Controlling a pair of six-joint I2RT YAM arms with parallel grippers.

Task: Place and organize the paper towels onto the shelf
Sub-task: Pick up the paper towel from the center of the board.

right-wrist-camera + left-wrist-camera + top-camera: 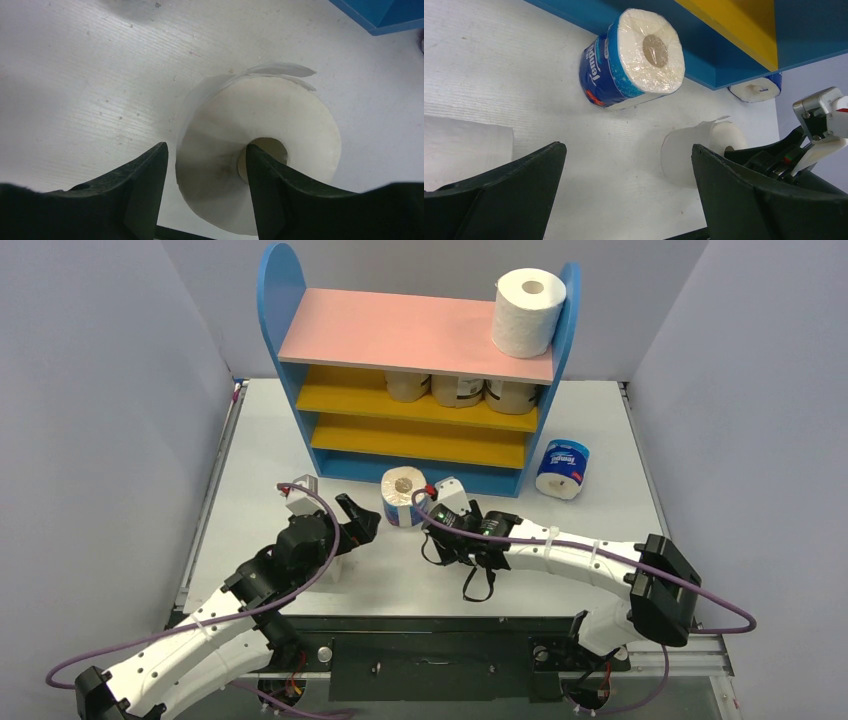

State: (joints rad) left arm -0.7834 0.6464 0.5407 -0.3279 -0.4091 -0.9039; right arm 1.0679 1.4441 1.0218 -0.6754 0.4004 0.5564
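Starting at the right claw (206, 146), we see its two dark fingers straddling the wall of a plain white roll (290, 115). This roll stands on end near the middle of the surface (75, 75). One finger is down the outside and the other is at the lip of the hollow core (a loose flap of paper sticks out on the roll's far side). We cannot tell whether the fingers are actually pinching the wall.

The left claw (626, 147) hangs just to the left, released and spread wide, with nothing between its fingers. A second white roll (464, 150) is partly hidden behind one of those fingers.

Just beyond both claws, a blue-wrapped roll (402, 498) stands on end close to the front of the shelf's blue base. The other blue-wrapped roll (563, 468) lies on its side on the surface, off the shelf's front right corner.

The shelf (380, 335) stands at the far edge of the surface. Three tan rolls (458, 390) sit in a row on the right half of its upper yellow board. A third white roll (528, 312) stands upright at the right end of the pink top board.
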